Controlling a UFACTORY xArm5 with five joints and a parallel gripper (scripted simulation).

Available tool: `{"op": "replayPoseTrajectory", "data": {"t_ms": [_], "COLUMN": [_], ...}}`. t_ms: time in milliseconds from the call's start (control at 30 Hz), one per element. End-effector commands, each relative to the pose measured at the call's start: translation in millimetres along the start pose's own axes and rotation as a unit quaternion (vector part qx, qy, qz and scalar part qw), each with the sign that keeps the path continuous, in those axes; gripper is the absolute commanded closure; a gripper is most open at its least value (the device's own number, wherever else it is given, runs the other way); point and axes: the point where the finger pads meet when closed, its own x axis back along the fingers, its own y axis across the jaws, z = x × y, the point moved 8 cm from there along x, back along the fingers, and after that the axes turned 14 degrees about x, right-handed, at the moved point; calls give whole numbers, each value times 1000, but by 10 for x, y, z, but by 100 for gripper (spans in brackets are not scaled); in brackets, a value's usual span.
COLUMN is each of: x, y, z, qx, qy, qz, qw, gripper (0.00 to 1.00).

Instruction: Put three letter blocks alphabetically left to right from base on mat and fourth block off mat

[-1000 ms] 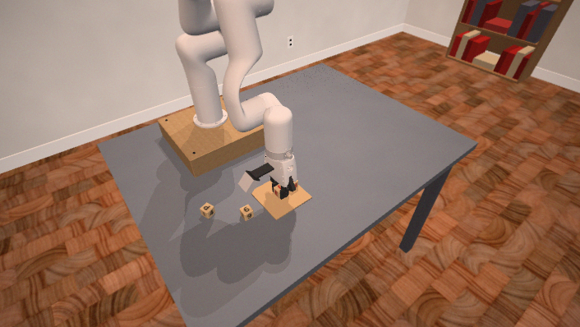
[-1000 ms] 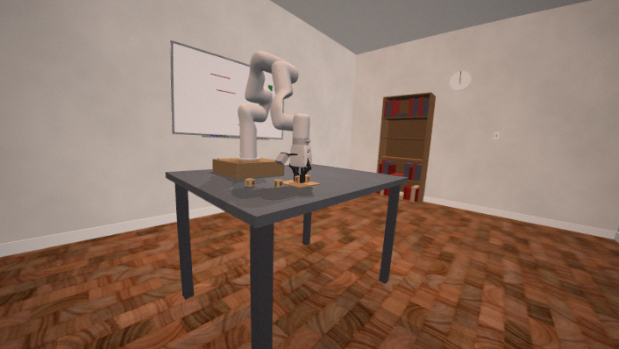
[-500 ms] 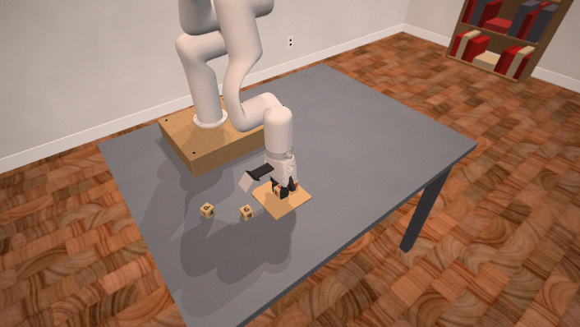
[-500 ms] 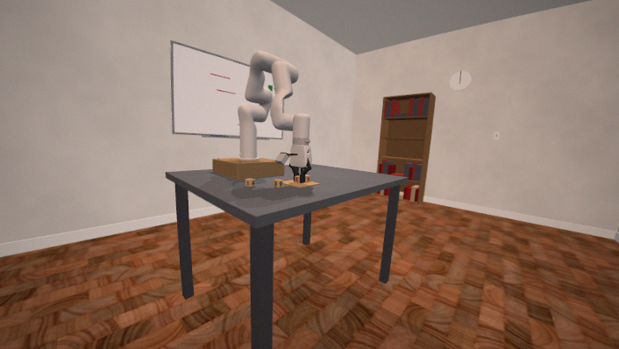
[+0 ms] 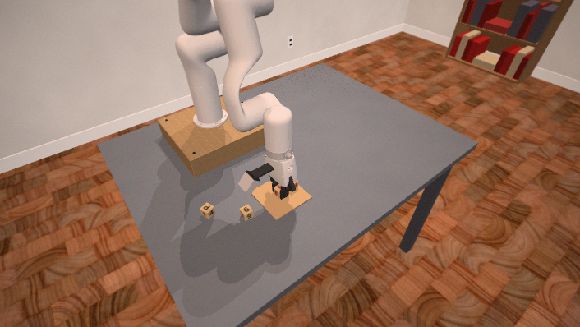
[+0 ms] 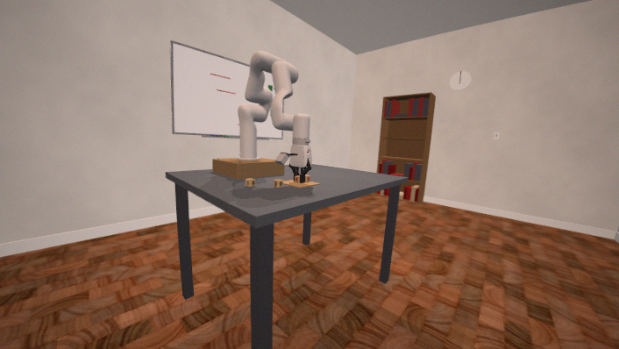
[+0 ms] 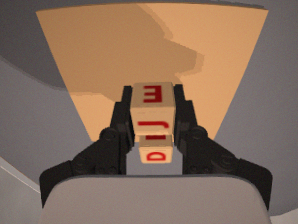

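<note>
A tan mat [image 5: 283,202] lies on the grey table in front of the robot's base; it also shows in the wrist view [image 7: 153,43]. My gripper [image 5: 283,192] stands upright over the mat and is shut on a wooden block with red letters [image 7: 154,129], low at the mat's surface. I cannot tell whether this block touches the mat. A second block with a red D on top [image 7: 153,92] sits on the mat right behind the held one. Two more blocks with dark marks lie on the table off the mat, one near its left edge [image 5: 246,212] and one farther left [image 5: 207,210].
The wooden base box [image 5: 209,141] stands behind the mat, with the arm rising from it. The table's front edge runs well away from the blocks. A bookshelf [image 5: 507,33] stands far off on the floor.
</note>
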Motion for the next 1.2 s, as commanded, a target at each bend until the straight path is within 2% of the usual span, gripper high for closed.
{"op": "replayPoseTrajectory", "data": {"t_ms": [0,133,167,233,267,333,367,433,467,533,567,1000,1167], "x": [10,10,10,10,10,10,10,10,10,10,10,17,112], "y": [-10,-10,-10,-10,-10,-10,-10,-10,-10,-10,-10,-10,-10], "z": [2,2,2,2,2,2,2,2,2,2,2,2,-1], "qx": [0,0,0,0,0,0,0,0,0,0,0,0,0], "qy": [0,0,0,0,0,0,0,0,0,0,0,0,0], "qz": [2,2,2,2,2,2,2,2,2,2,2,2,2], "qw": [1000,1000,1000,1000,1000,1000,1000,1000,1000,1000,1000,1000,1000], "gripper": [73,73,69,69,65,65,61,61,57,57,53,53,53]}}
